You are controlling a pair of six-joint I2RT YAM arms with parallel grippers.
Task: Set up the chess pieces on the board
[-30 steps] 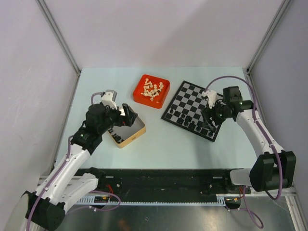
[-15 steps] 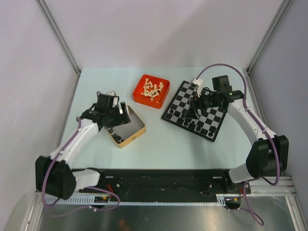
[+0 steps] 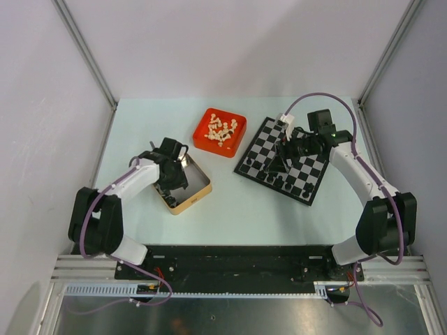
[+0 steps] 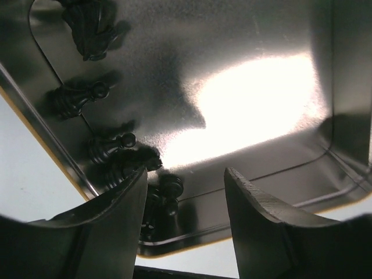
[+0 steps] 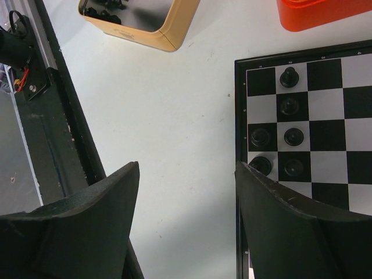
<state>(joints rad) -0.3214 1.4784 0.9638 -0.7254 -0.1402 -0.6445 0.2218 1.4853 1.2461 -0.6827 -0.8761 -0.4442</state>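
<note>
The left wrist view shows black chess pieces (image 4: 107, 150) along the wall of the tin (image 4: 261, 104), just beside the left gripper (image 4: 186, 174) (jaws partly open, holding nothing).

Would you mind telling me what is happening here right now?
The left arm reaches into the tan tin, jaws open beside the black pieces there. The right arm hovers over the board, jaws open and empty; several black chessmen stand on it. Cream pieces sit in the red tray.

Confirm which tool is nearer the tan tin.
Left. The left tool reaches inside the tin, by its black pieces; the right tool hangs over the board edge, well away.
</note>
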